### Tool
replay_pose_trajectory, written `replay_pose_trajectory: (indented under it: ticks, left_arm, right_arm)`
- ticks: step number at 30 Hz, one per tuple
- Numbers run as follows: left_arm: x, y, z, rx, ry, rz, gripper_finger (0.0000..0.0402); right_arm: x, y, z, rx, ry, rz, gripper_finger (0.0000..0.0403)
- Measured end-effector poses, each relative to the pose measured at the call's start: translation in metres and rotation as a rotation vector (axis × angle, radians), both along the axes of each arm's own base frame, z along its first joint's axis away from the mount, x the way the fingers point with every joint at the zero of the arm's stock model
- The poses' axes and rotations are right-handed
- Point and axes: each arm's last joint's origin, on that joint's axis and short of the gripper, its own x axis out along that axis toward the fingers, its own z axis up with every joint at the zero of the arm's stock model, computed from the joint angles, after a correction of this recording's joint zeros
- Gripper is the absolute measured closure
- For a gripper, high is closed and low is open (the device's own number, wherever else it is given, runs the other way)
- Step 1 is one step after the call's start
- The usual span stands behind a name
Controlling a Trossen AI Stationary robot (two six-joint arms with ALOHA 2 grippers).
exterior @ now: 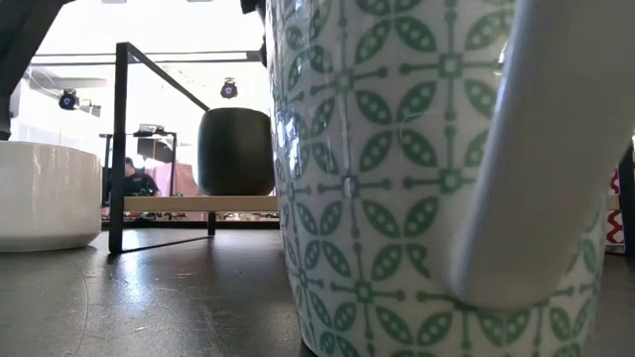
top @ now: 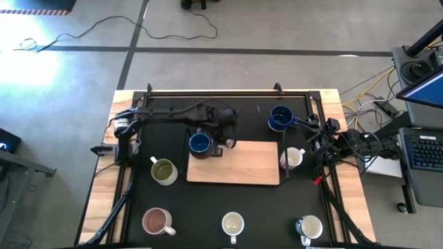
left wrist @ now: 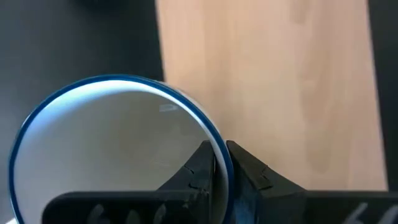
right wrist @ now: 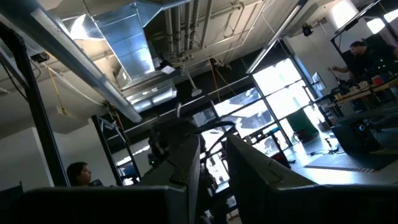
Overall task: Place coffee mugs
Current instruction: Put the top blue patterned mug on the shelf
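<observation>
Blue mug (top: 199, 144) sat at the back-left corner of the wooden board (top: 235, 163), overlapping the board's edge in the high view; I couldn't tell whether its base was down or lifted. Left gripper (top: 220, 146) was clamped on its rim, one finger inside the wall and one outside, as the left wrist view showed at (left wrist: 216, 163) with the mug's white interior (left wrist: 112, 149) filling that shot.

My read on doing this step well: bring the mug fully over the board before lowering, keep it level since a rim pinch lets it swing, set the base flat, then let go and lift straight up so the inner finger clears the wall without tipping it.

Second blue mug (top: 280, 118) was off the board's back-right corner, with a white mug (top: 291, 158) just off its right edge. Right gripper (top: 311, 130) was beside the second blue mug; I couldn't tell whether it was apart or together, and its wrist view faced the ceiling.

Olive mug (top: 164, 171) sat left of the board, well clear. Pink mug (top: 156, 221), a white mug (top: 232, 224) and a shiny mug (top: 309, 227) lined the worktop (top: 208, 207) in front of it. Patterned mug (exterior: 417, 178) blocked most of the low view.
</observation>
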Motion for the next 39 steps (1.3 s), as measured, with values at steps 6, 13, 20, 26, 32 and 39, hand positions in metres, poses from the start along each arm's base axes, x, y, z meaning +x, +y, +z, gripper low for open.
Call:
replay_pose_trajectory:
  ticks: [6, 13, 20, 26, 32, 39]
  left_arm:
    - [-0.001, -0.023, 0.005, 0.008, -0.002, -0.019, 0.0392]
    - [-0.002, -0.032, 0.004, 0.002, 0.011, -0.013, 0.0392]
    - [-0.002, -0.031, 0.003, -0.004, 0.015, 0.012, 0.0386]
    - [-0.005, -0.035, -0.008, -0.011, 0.051, 0.016, 0.0383]
    - [-0.005, -0.036, -0.013, -0.014, 0.06, 0.021, 0.0383]
    - [-0.005, -0.036, -0.013, -0.013, 0.053, 0.02, 0.0383]
  right_arm:
    - [0.0, 0.0, 0.0, 0.0, 0.0, 0.0, 0.0335]
    - [0.0, 0.0, 0.0, 0.0, 0.0, 0.0, 0.0335]
    - [0.0, 0.0, 0.0, 0.0, 0.0, 0.0, 0.0335]
    - [0.0, 0.0, 0.0, 0.0, 0.0, 0.0, 0.0335]
    - [0.0, 0.0, 0.0, 0.0, 0.0, 0.0, 0.0335]
    - [0.0, 0.0, 0.0, 0.0, 0.0, 0.0, 0.0335]
